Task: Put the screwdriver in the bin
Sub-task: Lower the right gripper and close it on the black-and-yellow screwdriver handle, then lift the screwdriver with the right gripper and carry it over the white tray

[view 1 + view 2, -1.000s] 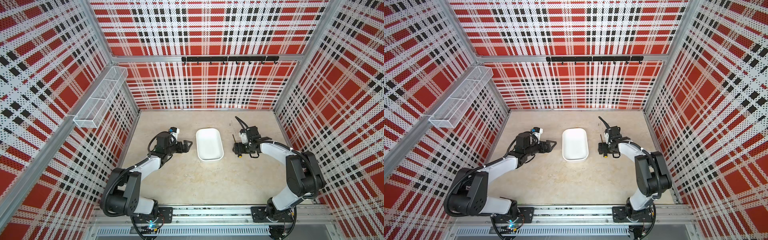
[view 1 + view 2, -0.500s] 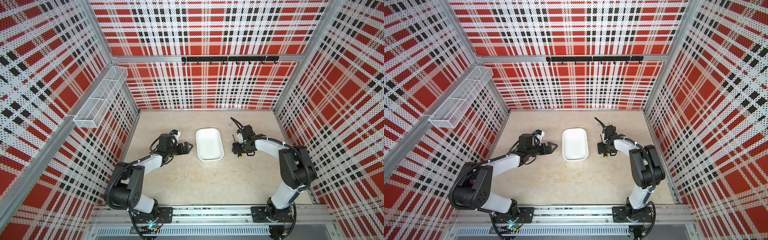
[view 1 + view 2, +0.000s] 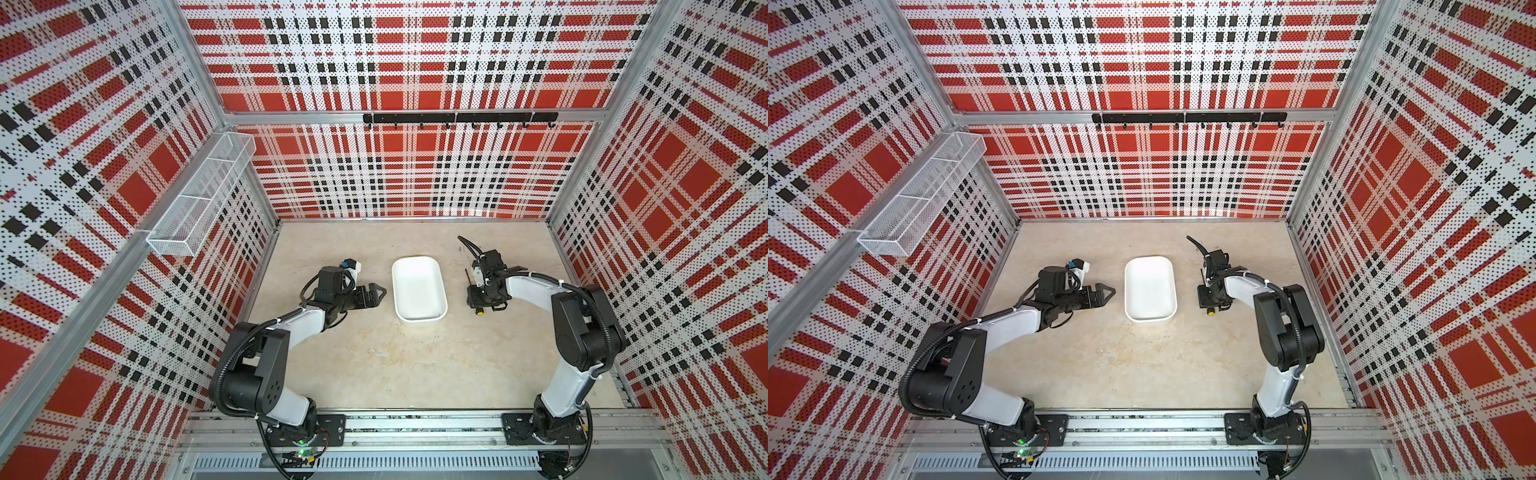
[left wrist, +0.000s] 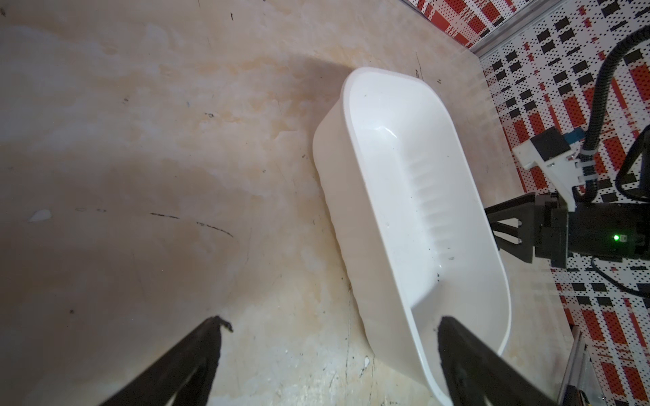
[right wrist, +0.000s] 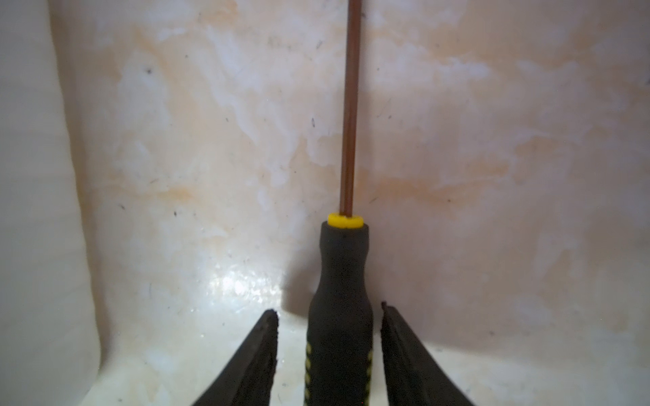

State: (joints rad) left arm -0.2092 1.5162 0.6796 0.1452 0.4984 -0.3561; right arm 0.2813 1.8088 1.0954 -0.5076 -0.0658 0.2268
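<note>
Beside the bin point(image 3: 419, 319), screwdriver point(image 5: 343, 267) points rearward.

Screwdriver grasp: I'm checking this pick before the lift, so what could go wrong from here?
The right gripper straddles the handle of the screwdriver with gaps either side; the round handle could roll or slip as the jaws close.
The long shaft sticks out ahead and could catch the rim of the bin.
The left gripper, open beside the bin, could crowd the drop.

- Both top views: high overhead, facing down and back; whole counter point(image 3: 374, 357) shared.
- Left wrist: low, oblique, near bin point(image 4: 337, 211).
- Right wrist: very close above screwdriver point(image 5: 341, 298).
</note>
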